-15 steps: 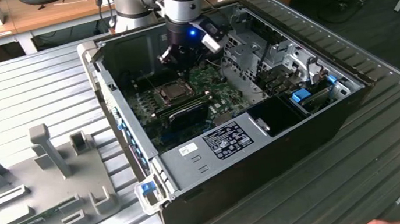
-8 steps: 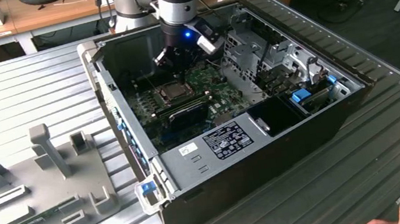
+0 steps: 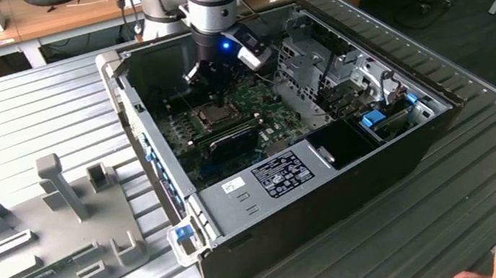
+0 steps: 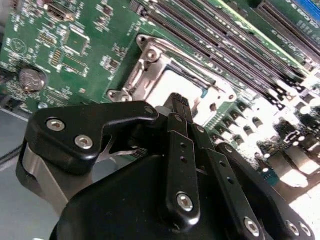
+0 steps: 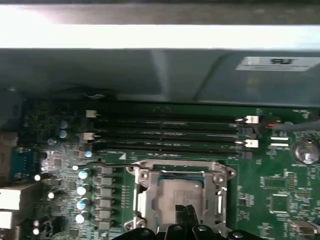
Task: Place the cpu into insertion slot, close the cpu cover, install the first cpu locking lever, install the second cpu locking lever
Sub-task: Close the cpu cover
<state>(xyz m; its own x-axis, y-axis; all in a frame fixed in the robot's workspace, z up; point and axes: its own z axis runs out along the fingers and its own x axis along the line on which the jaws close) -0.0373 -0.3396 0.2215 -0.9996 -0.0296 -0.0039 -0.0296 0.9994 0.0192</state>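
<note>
Deep inside the computer case, the gripper hovers with fingers pinched together on nothing, likely to serve as a pushing tip, directly over the cpu seated in the insertion slot beneath them, the cpu cover seemingly lowered around it.

Showing dull grey metal on the cpu, shiny silver metal rimming the insertion slot, matt black on the gripper, ribbed bare metal across the table.

No readable print: indistinct markings on the black label and white case sticker.
</note>
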